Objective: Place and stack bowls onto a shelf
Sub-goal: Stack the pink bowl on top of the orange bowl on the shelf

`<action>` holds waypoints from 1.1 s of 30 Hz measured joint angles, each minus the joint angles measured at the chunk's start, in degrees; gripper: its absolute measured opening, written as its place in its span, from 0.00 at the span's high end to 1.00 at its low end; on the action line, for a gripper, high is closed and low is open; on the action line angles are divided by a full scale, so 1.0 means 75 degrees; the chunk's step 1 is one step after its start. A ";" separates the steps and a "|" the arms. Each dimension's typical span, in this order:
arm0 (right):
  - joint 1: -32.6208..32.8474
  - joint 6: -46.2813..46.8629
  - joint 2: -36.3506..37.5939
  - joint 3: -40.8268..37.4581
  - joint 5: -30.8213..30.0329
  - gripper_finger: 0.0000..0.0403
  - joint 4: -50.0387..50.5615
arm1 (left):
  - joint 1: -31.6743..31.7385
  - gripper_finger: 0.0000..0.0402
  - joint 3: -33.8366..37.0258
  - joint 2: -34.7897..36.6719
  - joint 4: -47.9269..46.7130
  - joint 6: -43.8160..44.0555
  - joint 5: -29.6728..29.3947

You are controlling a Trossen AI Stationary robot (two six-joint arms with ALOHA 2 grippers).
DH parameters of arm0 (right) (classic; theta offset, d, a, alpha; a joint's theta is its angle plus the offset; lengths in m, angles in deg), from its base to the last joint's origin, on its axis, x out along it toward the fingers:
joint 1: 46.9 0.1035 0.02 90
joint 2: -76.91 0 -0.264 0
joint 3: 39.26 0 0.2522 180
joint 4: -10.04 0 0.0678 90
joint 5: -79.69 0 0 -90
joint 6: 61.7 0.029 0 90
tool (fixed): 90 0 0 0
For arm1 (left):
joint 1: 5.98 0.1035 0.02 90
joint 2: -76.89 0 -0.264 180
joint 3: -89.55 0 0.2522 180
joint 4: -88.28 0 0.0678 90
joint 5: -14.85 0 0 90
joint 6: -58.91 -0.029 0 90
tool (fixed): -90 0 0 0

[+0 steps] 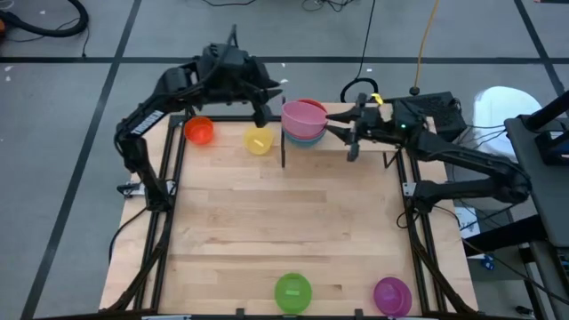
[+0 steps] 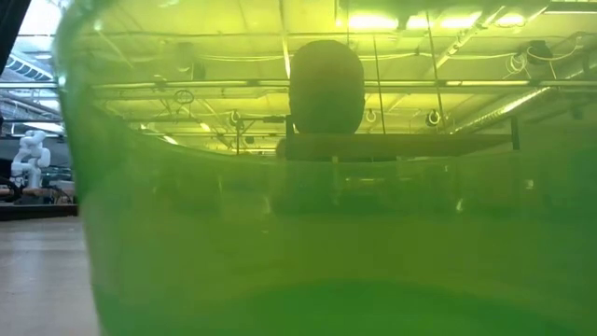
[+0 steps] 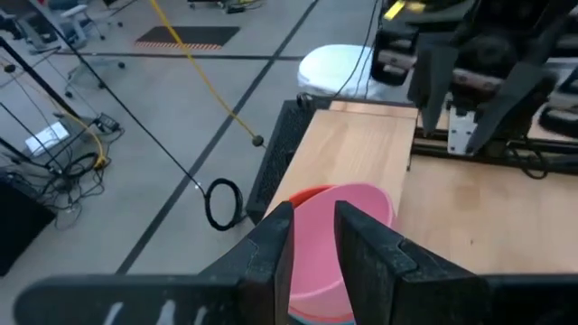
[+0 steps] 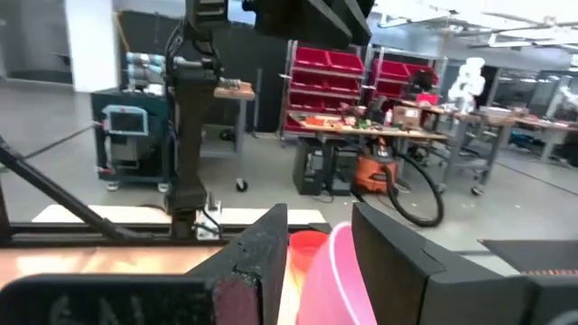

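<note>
At the upper centre of the high view, a round pink plastic bowl [image 1: 305, 115] tops a stack on the small light-wood shelf [image 3: 361, 153]. The left gripper [image 1: 267, 105] hovers just off its left rim; the right gripper [image 1: 345, 126] pinches its right rim.

The high camera hangs above the table [image 1: 284, 231], looking straight down on both arms and the floor around. The low camera sits at tabletop level, so close behind the green bowl [image 2: 317, 205] that it looks through its wall toward the shelf [image 2: 396, 145]. The left wrist camera looks past its own fingers [image 3: 266, 253] down over the pink bowl [image 3: 339, 235] at the shelf board and floor. The right wrist camera looks level across that same pink bowl [image 4: 339, 271] into the room.
</note>
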State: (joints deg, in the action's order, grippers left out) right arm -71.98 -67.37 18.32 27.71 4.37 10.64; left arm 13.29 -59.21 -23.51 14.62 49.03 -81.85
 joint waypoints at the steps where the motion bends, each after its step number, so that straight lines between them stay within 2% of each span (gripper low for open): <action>1: 0.0000 0.0035 -0.0146 0.0000 0.0088 0.71 -0.0198 | 0.0000 0.78 0.0000 0.0077 -0.0060 0.0027 0.0000; 9: 0.0000 0.0067 -0.1134 0.0000 0.0512 0.71 -0.1190 | 0.0000 0.78 0.0000 0.0477 -0.0587 0.0379 0.0009; 23: -0.0003 0.0296 -0.2196 0.0000 0.0700 0.71 -0.1311 | 0.0000 0.78 0.0000 0.0561 -0.1509 0.0535 0.0017; 28: -0.0003 0.0370 -0.2215 0.0000 0.0698 0.71 -0.1464 | 0.0000 0.78 0.0000 0.0561 -0.1515 0.0541 0.0017; 33: 0.0006 0.0441 -0.1851 -0.0003 0.1080 0.71 -0.1995 | 0.0000 0.78 0.0000 0.0561 -0.1546 0.0501 0.0017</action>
State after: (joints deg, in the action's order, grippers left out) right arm -71.94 -64.06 4.44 27.69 12.47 -4.32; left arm 13.29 -59.21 -19.30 3.02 52.78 -81.72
